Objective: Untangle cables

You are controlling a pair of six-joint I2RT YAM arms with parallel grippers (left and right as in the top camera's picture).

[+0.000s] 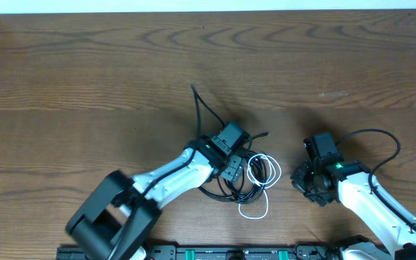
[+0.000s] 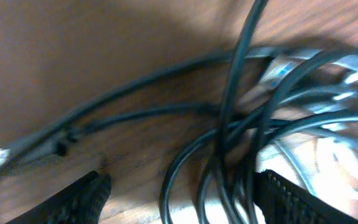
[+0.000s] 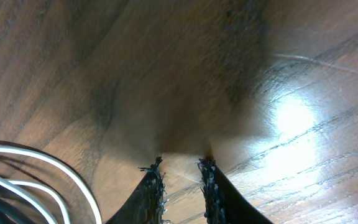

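**A:** Where do the cables [image 1: 264,173] lie?

**B:** Knotted on the table [image 1: 85,72]. The white strand [image 1: 255,211] loops out on the knot's near side.

**A:** And the left gripper [image 2: 185,202]?

**B:** Right over the knot, jaws wide astride several black loops and gripping none. I'd judge it is placed to pinch one.

**A:** The right gripper [image 3: 180,180]?

**B:** Just right of the knot, its jaws a slim gap apart and empty, probably waiting to pull.

**A:** Farther out?

**B:** A black tail [image 1: 202,108] runs free beyond the knot.
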